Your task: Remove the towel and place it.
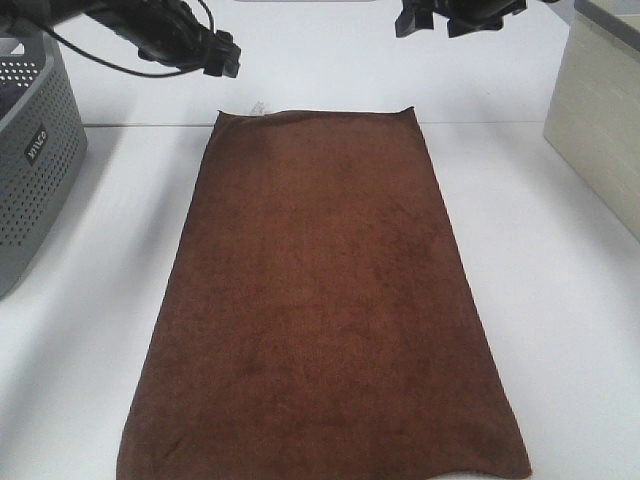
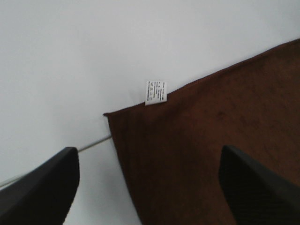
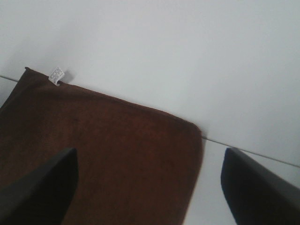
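Note:
The dark reddish-brown towel [image 1: 325,300] lies spread flat on the white table, its long side running from the far edge to the front edge. Its small white tag [image 1: 257,106] sticks out at the far left corner and also shows in the left wrist view [image 2: 155,92] and the right wrist view [image 3: 56,75]. My left gripper [image 1: 222,55] is open and empty, raised above the far left corner [image 2: 110,116]. My right gripper [image 1: 440,18] is open and empty, raised above the far right corner [image 3: 194,129].
A grey perforated basket [image 1: 35,150] stands at the left edge of the table. A pale beige box [image 1: 600,110] stands at the right. Bare white table [image 1: 560,330] lies on both sides of the towel.

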Controlling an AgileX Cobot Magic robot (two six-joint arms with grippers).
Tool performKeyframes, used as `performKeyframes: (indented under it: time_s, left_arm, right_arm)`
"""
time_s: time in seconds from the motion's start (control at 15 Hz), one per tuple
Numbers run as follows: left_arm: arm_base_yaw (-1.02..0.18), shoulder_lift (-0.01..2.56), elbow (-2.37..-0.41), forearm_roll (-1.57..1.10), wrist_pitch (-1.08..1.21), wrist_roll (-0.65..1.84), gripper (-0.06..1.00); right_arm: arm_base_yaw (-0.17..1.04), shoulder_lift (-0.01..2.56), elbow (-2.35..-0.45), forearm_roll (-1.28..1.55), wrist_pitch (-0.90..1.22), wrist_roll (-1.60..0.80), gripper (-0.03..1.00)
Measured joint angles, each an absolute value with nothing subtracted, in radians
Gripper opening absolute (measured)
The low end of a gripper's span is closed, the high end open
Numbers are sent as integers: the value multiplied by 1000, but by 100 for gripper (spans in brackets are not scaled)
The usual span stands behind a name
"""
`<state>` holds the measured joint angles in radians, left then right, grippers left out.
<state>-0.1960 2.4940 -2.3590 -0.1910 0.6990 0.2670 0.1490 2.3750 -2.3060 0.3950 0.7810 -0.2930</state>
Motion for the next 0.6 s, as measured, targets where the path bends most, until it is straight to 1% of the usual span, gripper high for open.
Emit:
performKeyframes:
  time_s: [0.13, 0.27, 0.47, 0.6]
  left_arm:
    - [-178, 2381, -2359, -63, 849, 148, 82]
    - [-113, 2289, -2363, -14, 974, 71, 83]
    - [-12, 2210, -2363, -39, 1082, 39, 83]
    - [11, 2178, -2363, -39, 1162, 49, 83]
  right_arm:
    - [142, 2264, -2306, 237, 889, -148, 82]
    - [96, 2167, -2306, 199, 969, -77, 82]
    - [55, 2099, -2307, 163, 1085, -63, 82]
    - [57, 2062, -2307, 152, 1160, -64, 82]
